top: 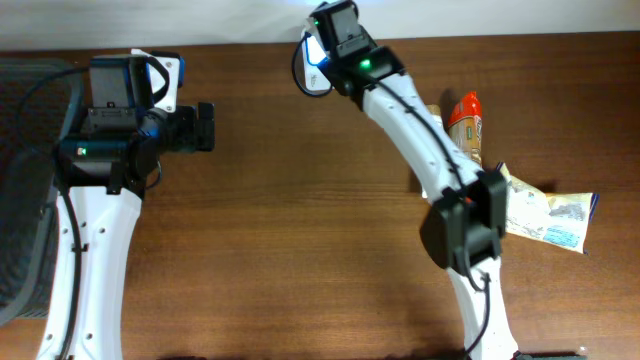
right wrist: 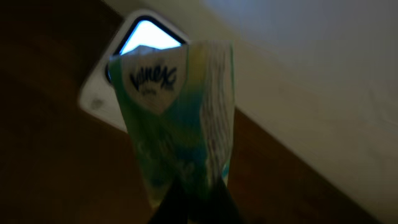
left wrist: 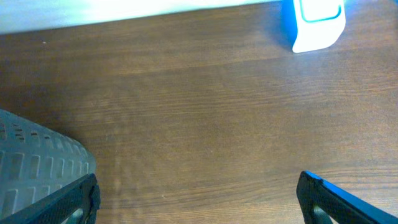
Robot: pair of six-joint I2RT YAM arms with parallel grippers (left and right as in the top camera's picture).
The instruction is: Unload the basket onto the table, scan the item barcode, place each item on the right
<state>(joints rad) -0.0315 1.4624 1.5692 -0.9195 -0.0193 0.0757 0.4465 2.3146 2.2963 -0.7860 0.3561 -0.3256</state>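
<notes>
So that its barcode can seemingly face the white scanner point(right wrist: 146, 34), the right pincer point(right wrist: 189, 202) grips a tissue packet point(right wrist: 177, 118) before it, while the left pincer point(left wrist: 199, 202) hangs open.

One scanner point(top: 312, 58), four packets point(top: 466, 120), one basket point(top: 22, 210)

Open table point(top: 290, 220); scanner point(left wrist: 317, 25), basket point(top: 20, 200) at edges

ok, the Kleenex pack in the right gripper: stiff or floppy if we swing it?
Probably soft: the Kleenex pack narrows and creases where the right gripper pinches it. Likely light, since it stands up from that single pinch without drooping. The wrapper looks like smooth film, so it might slip or twist near the scanner.
</notes>
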